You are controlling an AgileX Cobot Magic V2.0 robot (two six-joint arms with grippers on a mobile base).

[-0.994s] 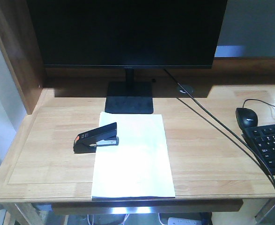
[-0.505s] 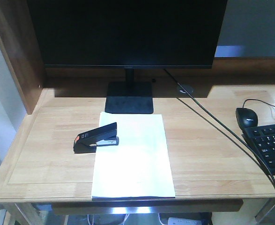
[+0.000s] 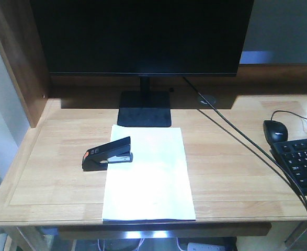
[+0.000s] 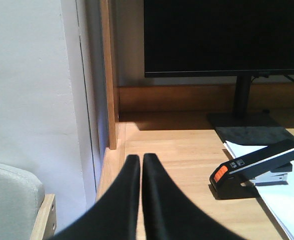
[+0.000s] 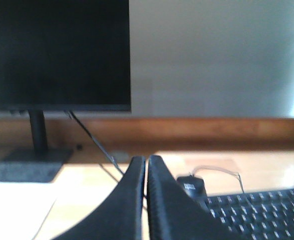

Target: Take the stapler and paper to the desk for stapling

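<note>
The black stapler (image 3: 107, 153) with its orange-red patch lies on the desk (image 3: 231, 167), its front end over the left edge of the white paper (image 3: 148, 175). The sheet lies flat in front of the monitor stand, reaching the desk's front edge. In the left wrist view the stapler (image 4: 254, 167) sits to the right of my left gripper (image 4: 140, 159), which is shut on nothing near the desk's left edge. The right gripper (image 5: 145, 161) is also shut and holds nothing; the paper's corner (image 5: 11, 210) shows at its lower left. Neither gripper appears in the front view.
A black monitor (image 3: 143, 36) on a stand (image 3: 144, 109) fills the back. A black cable (image 3: 247, 151) runs diagonally across the right side. A black mouse (image 3: 275, 130) and keyboard (image 3: 302, 163) lie far right. A wooden side panel (image 3: 17, 63) borders the left.
</note>
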